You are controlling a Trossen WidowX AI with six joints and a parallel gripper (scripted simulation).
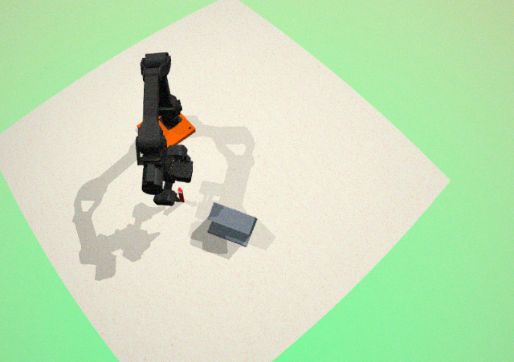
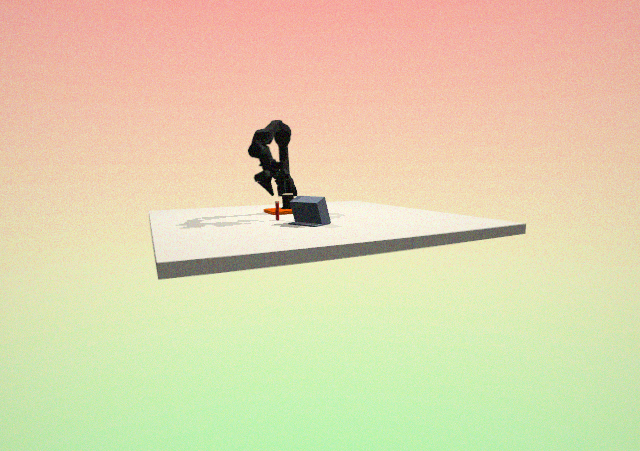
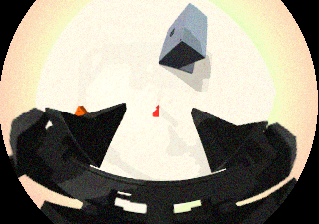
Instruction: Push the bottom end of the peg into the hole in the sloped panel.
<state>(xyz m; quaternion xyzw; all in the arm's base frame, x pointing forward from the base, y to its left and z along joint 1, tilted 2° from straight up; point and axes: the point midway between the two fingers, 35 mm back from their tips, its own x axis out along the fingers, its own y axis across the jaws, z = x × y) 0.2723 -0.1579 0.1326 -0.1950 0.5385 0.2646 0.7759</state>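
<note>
The gripper (image 1: 178,188) (image 2: 284,194) (image 3: 159,108) is held wide open above the table (image 1: 311,142) (image 2: 413,229) (image 3: 125,85), with nothing gripped. The red peg (image 1: 181,194) (image 2: 277,210) (image 3: 157,112) is stood upright on the table; in the wrist view it is framed between the spread fingertips. From the peg, the grey sloped panel (image 1: 234,219) (image 2: 310,211) (image 3: 194,35) is placed at four o'clock in the top view and one o'clock in the wrist view, where its dark hole (image 3: 172,32) is seen. The orange base plate (image 1: 180,132) (image 2: 271,210) (image 3: 80,111) is set at twelve o'clock from the peg in the top view.

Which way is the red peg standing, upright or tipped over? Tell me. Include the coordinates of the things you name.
Upright: in the exterior view the red peg (image 1: 181,195) (image 2: 277,211) (image 3: 156,112) rises straight up from the table.
</note>
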